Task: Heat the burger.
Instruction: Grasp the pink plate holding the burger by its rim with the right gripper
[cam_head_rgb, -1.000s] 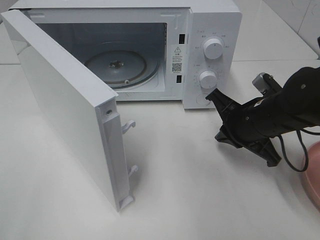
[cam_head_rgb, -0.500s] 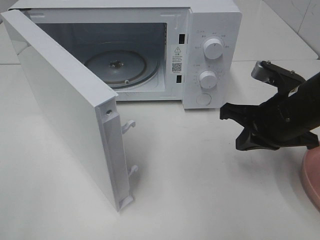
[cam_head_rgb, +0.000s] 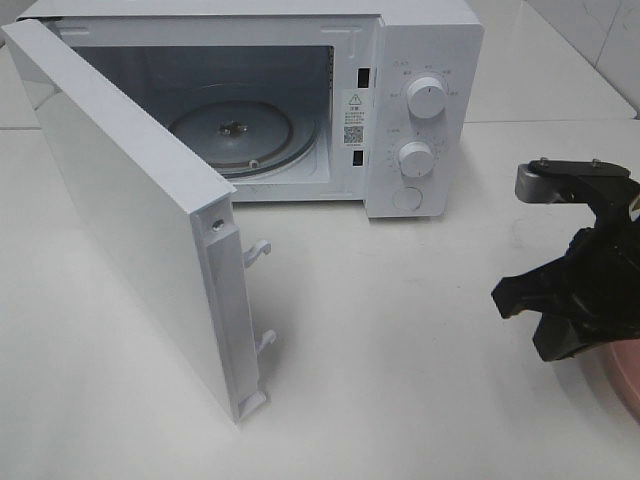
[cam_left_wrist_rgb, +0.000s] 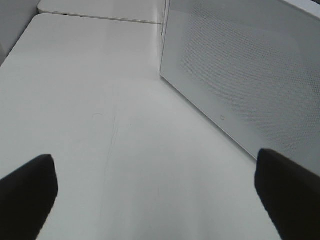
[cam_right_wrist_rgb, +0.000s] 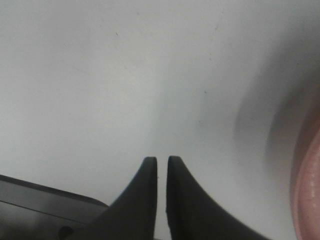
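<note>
The right gripper (cam_right_wrist_rgb: 161, 160) is seen with its two fingers drawn almost together, only a thin slit being left between the tips, and nothing is pinched between them. It is held over the bare white table (cam_head_rgb: 400, 380), near the right edge of the high view, just beside the rim of a pink plate (cam_head_rgb: 628, 388). The left gripper (cam_left_wrist_rgb: 157, 196) is spread wide, and nothing is held in it. It is pointed along the table toward the dotted outer face of the door (cam_left_wrist_rgb: 240, 75). The microwave (cam_head_rgb: 425, 40) is placed at the back of the table, with its door swung fully open to the left. Its glass tray (cam_head_rgb: 240, 130) is shown bare. Two round knobs (cam_head_rgb: 427, 98) are set one above the other on the control panel. The burger cannot be made out in any view.
</note>
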